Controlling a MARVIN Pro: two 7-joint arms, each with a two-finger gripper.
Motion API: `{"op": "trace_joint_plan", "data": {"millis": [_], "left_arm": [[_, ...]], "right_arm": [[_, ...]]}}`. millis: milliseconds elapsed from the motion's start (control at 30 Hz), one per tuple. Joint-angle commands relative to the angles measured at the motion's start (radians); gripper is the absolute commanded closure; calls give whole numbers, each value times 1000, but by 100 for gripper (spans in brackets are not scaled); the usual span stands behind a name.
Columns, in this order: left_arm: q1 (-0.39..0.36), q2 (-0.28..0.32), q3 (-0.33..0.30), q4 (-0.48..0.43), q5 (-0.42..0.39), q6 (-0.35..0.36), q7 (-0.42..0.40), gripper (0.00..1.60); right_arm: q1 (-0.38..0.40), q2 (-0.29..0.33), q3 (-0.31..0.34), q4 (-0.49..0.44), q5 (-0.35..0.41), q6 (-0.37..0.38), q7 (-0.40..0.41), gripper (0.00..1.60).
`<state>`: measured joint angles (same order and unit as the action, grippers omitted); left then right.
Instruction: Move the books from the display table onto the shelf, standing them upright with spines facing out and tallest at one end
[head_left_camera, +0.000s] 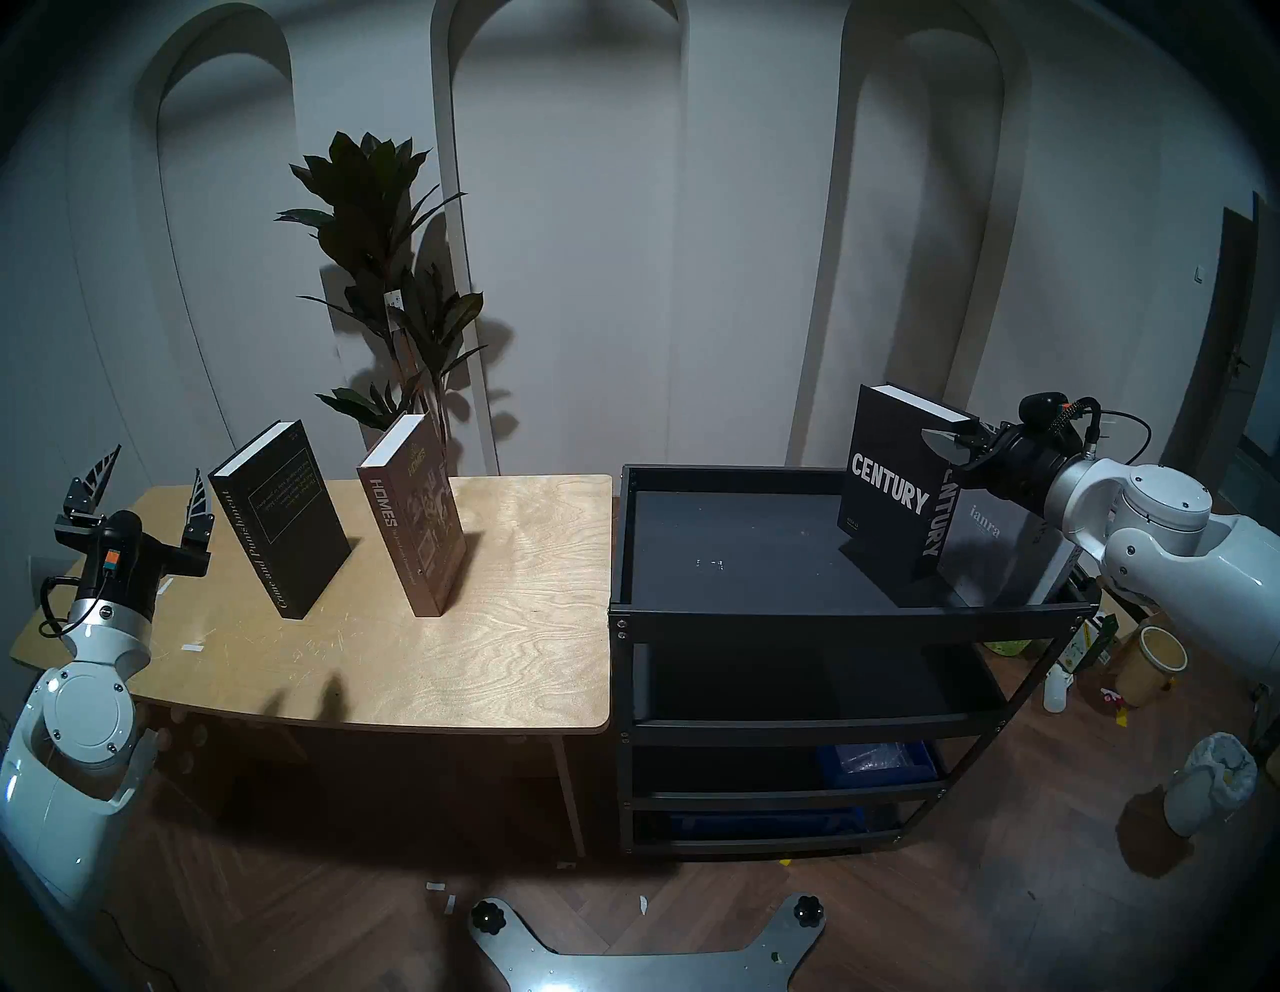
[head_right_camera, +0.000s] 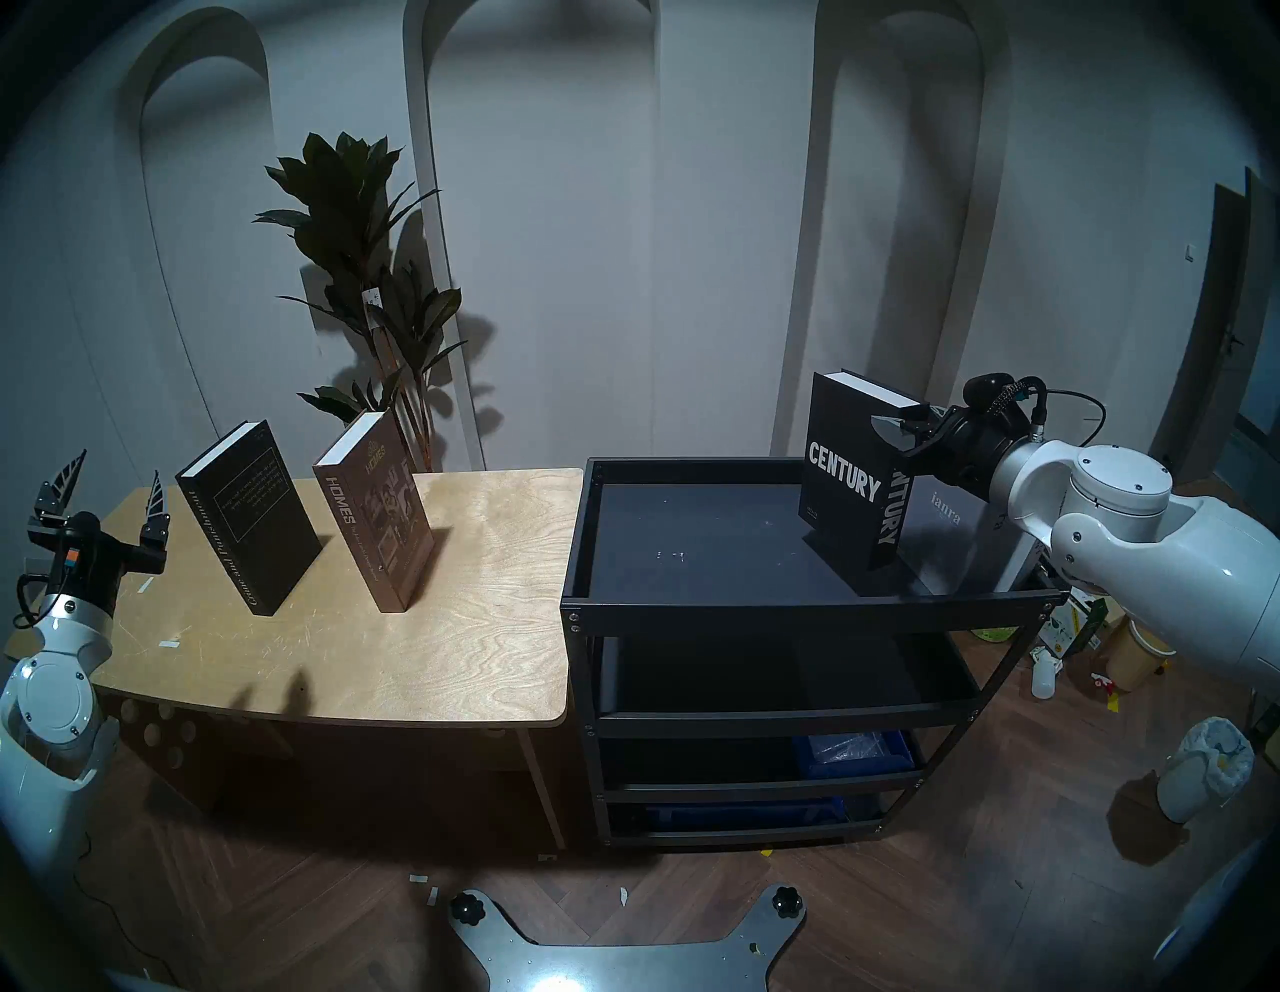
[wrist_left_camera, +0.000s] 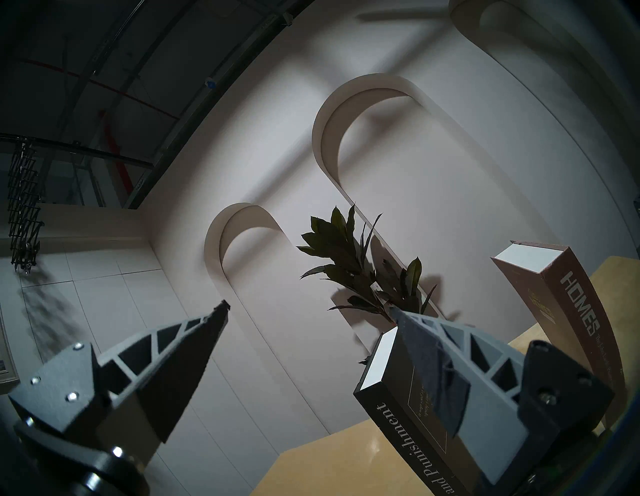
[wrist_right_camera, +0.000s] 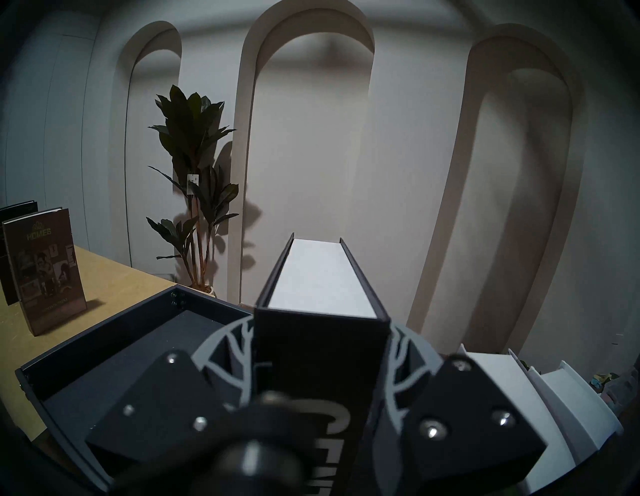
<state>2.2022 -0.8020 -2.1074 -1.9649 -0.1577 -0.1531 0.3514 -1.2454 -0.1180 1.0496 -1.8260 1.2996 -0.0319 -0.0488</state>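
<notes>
1. The right gripper (head_left_camera: 959, 447), at the right of the head view, was clamped on the top of the thick black "CENTURY" book (head_left_camera: 893, 495), one finger on each cover near the spine.
2. That book stood upright on the black shelf (head_left_camera: 831, 613), toward the right end of its top tray, front cover facing the camera.
3. Just right of it sat the pale grey "ianra" book (head_left_camera: 983, 533), half hidden behind the arm. The wrist view showed white page edges of the books on that side.
4. Over on the wooden table (head_left_camera: 485, 658), left of centre, the black "Crime and Punishment" book (head_left_camera: 280, 516) and the brown "HOMES" book (head_left_camera: 415, 516) were both standing, well apart.
5. The left gripper (head_left_camera: 149, 485) hung at the far left edge with its fingers spread wide, holding nothing, near the black book.
</notes>
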Motion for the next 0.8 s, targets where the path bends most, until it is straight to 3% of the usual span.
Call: {"op": "trace_joint_plan", "data": {"millis": [0,767], "left_arm": [[0,3,-16,-12,2,-4,-1,0],[0,3,-15,-12,2,-4,0,0]], "right_arm": [[-98,9,60,-4,17,-53,-18,160],[-339,11,265,68,-51,-107,59,160]]}}
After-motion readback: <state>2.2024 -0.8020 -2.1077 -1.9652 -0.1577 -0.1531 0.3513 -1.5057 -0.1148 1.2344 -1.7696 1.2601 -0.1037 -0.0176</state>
